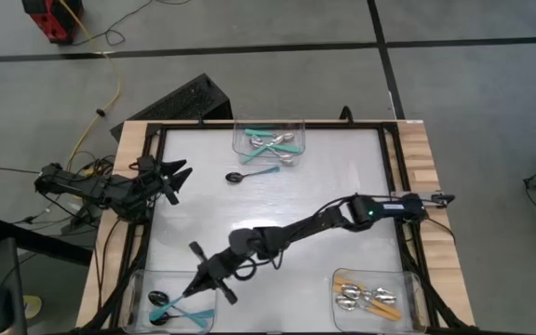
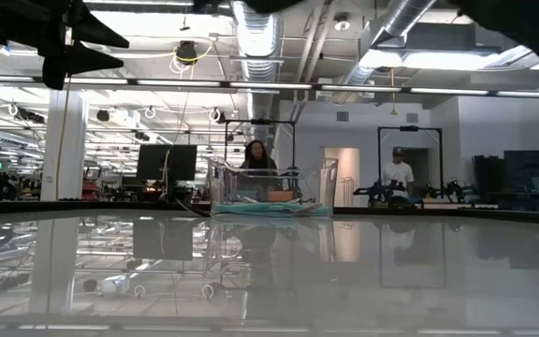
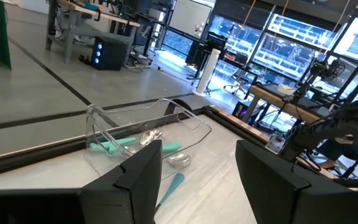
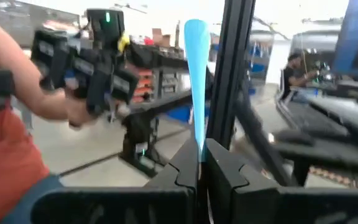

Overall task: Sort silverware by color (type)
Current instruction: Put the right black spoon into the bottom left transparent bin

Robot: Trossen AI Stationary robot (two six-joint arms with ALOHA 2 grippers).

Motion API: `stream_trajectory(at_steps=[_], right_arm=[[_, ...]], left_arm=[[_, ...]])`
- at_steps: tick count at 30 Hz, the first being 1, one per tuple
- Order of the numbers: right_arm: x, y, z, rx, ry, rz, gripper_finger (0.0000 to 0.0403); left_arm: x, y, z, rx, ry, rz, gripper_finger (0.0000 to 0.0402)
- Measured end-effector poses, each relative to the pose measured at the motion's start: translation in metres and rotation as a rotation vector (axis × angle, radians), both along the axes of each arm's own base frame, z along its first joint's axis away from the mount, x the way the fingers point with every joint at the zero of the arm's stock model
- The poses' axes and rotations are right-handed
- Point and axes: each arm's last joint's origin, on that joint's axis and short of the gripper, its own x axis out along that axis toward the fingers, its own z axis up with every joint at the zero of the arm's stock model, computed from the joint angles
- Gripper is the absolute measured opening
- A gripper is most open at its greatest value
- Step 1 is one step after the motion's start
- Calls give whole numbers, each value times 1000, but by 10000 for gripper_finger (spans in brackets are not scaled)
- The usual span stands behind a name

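The right gripper [image 1: 196, 284] pinches a teal-handled spoon [image 4: 196, 74] by its handle, above the bin [image 1: 138, 312] at seven o'clock, probably to drop it beside the black-bowl spoons [image 1: 161, 300]. The left gripper [image 1: 177, 177] waits at nine o'clock, fingers spread and empty. One black-bowl spoon [image 1: 249, 175] lies loose on the table [image 1: 277, 205] near the twelve o'clock bin [image 1: 298, 130].

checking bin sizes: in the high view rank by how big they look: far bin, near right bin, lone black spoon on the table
1. near right bin and far bin: the near right bin looks clearly bigger.
2. lone black spoon: clearly smallest.

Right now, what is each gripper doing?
Left gripper: open, empty, beside the table's left edge.
Right gripper: shut on a teal-handled spoon, over the near-left clear plastic bin.
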Motion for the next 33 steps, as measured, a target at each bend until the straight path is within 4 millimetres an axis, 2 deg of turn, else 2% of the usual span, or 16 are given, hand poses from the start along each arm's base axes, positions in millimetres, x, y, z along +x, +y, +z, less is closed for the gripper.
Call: stream_trajectory(at_steps=[2, 5, 9, 16, 22, 28, 31, 33], right_arm=[[5, -1, 16, -5, 0, 23, 38], [12, 0, 19, -13, 3, 36, 38], [16, -1, -2, -6, 72, 46, 38], [18, -13, 7, 57, 82, 52, 38], [17, -8, 4, 71, 115, 62, 38], [20, -8, -10, 120, 205, 64, 38], [20, -10, -7, 121, 183, 49, 38], [23, -11, -14, 132, 167, 42, 38]], left_arm=[[0, 0, 0, 0, 0, -1, 190], [0, 0, 0, 0, -1, 0, 190], [0, 0, 0, 5, 4, -1, 190], [0, 0, 0, 9, 7, 0, 190], [0, 0, 0, 11, 8, 2, 190], [0, 0, 0, 10, 7, 2, 190], [0, 0, 0, 8, 6, 3, 190], [0, 0, 0, 8, 6, 3, 190]])
